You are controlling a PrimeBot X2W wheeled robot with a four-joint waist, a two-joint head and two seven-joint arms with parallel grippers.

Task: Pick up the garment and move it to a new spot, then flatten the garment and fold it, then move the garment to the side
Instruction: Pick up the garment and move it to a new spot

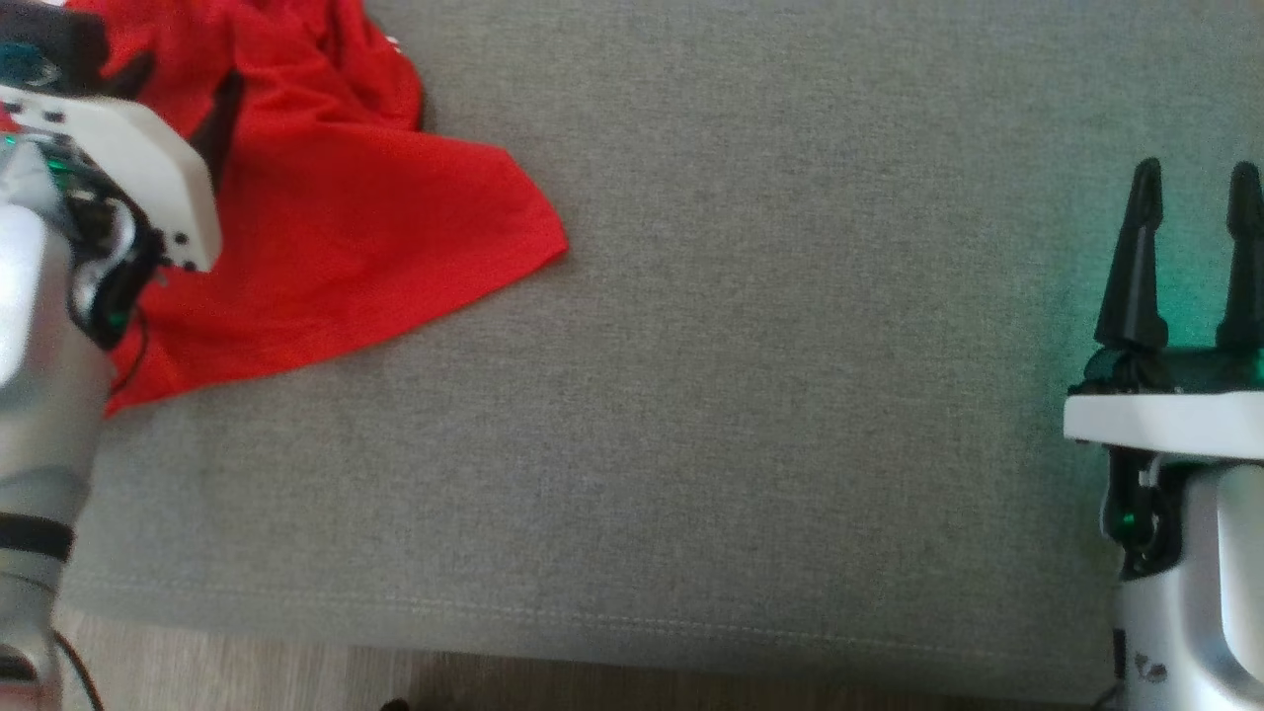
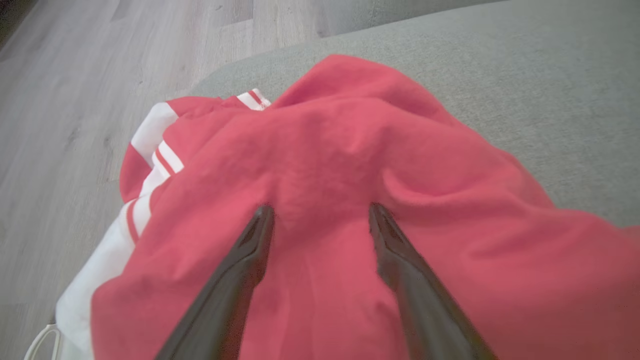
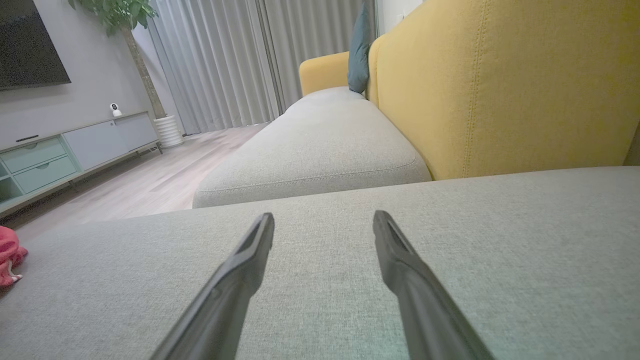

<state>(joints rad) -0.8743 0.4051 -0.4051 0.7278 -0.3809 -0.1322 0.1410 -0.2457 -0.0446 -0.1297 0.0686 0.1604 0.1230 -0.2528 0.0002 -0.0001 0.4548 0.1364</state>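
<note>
My left hand [image 2: 320,215], fingers apart, meets the red garment [image 1: 365,227] at upper left, perhaps pressing it; my right hand [image 1: 1192,183], also spread, hovers over the grey cushion [image 1: 741,395].

The garment [image 1: 346,217] is a red piece of clothing, crumpled and not flat. In the head view it lies in the upper left of the frame on a grey sofa cushion [image 1: 790,395], with one broad flap spread toward the centre and ending in a pointed corner. In the left wrist view it fills the middle and lower part as a soft mound with deep folds, and white panels with thin red stripes show at its left side. In the right wrist view a small red part shows at the left edge.
</note>
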